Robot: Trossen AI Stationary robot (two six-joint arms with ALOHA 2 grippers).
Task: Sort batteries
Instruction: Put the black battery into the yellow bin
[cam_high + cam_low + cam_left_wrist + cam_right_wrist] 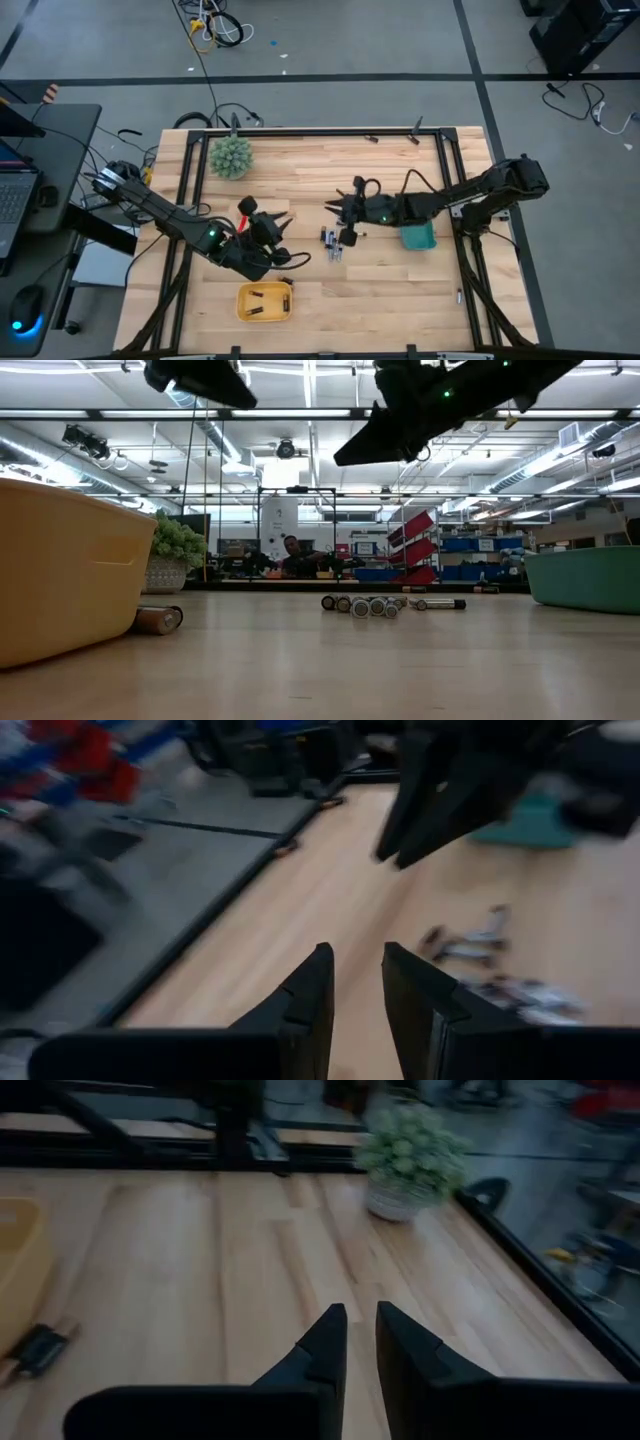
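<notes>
Left gripper (283, 238): raised over the table's left half, between plant and yellow tray; fingers (305, 1005) a narrow gap apart, nothing between them.
Right gripper (333, 207): raised near the table's middle, just beside the battery pile, pointing toward the plant; fingers (318, 1348) a slim gap apart, nothing seen between them.
Batteries (334, 240): small loose pile on the wood near the table's centre, between the two grippers; in the low view a short row of cells (365, 605) lying on their sides, some end-on, one longer dark one at the row's right end.
Stray battery (158, 620): lying on its side on the table, touching or just beside the yellow tray's wall.
Yellow tray (243, 310): near the front edge, left of centre; a few dark cells (266, 300) inside.
Green tray (427, 243): right of the pile, under the right arm; contents not visible.
Plant (231, 157): spiky green ball near the far left corner, well apart from the batteries.
Table (380, 290): light wood, dark frame around it.
Background: a person (290, 550) far off beyond the table, low view only.
</notes>
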